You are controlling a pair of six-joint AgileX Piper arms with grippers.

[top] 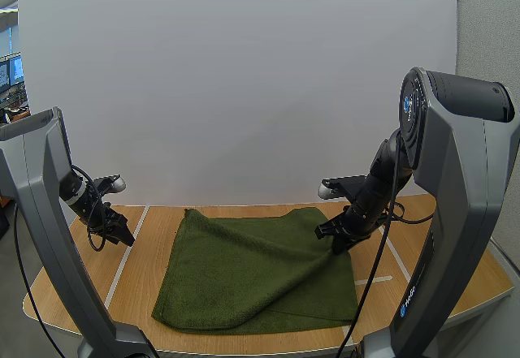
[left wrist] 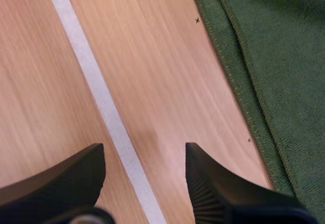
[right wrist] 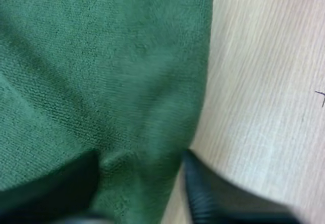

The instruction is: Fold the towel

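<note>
A dark green towel lies on the wooden table, doubled over, with its loose, layered edges along the front. My right gripper is down at the towel's right edge, where creases run toward it. In the right wrist view its fingers stand apart with a bunched bit of towel between them; the gripper is open. My left gripper hangs over bare wood left of the towel. In the left wrist view it is open with nothing in it, and the towel's hemmed edge lies off to one side.
A white tape line runs across the wood under my left gripper, and another tape line lies right of the towel. The table's front edge curves just below the towel's loose edges. A white screen stands behind the table.
</note>
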